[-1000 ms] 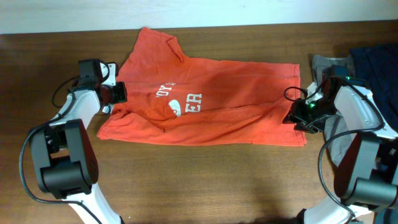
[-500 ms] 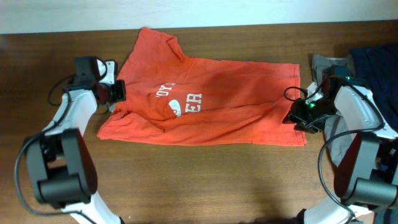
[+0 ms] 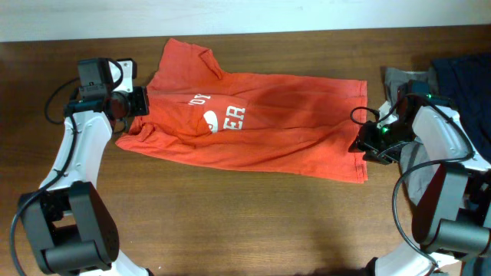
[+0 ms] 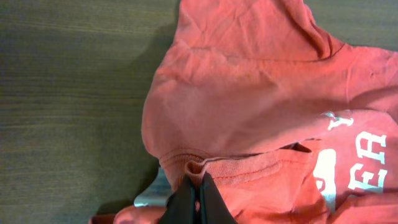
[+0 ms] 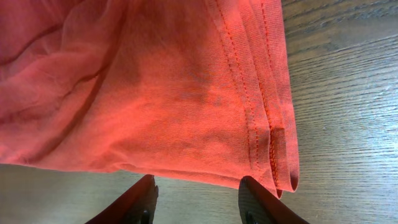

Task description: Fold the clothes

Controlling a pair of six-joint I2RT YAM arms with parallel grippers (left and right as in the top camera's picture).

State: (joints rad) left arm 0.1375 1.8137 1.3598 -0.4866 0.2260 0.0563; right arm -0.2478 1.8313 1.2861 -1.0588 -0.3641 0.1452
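The orange-red T-shirt [image 3: 261,126] lies spread across the table, folded over itself, with white print showing near its left part. My left gripper [image 3: 134,102] is shut on a bunched fold of the shirt's left edge; the left wrist view shows its jaws [image 4: 196,194] pinching the collar of the shirt [image 4: 249,112]. My right gripper [image 3: 362,146] is open at the shirt's right hem. In the right wrist view its fingers [image 5: 198,198] sit apart just short of the layered hem [image 5: 186,93], holding nothing.
A dark blue garment [image 3: 464,80] and a grey cloth [image 3: 399,77] lie at the far right edge, behind my right arm. Bare wooden table [image 3: 245,222] runs along the front.
My left gripper has pulled the shirt's left edge up and to the left, and the whole shirt has shifted and skewed with it. The right gripper has stayed in place.
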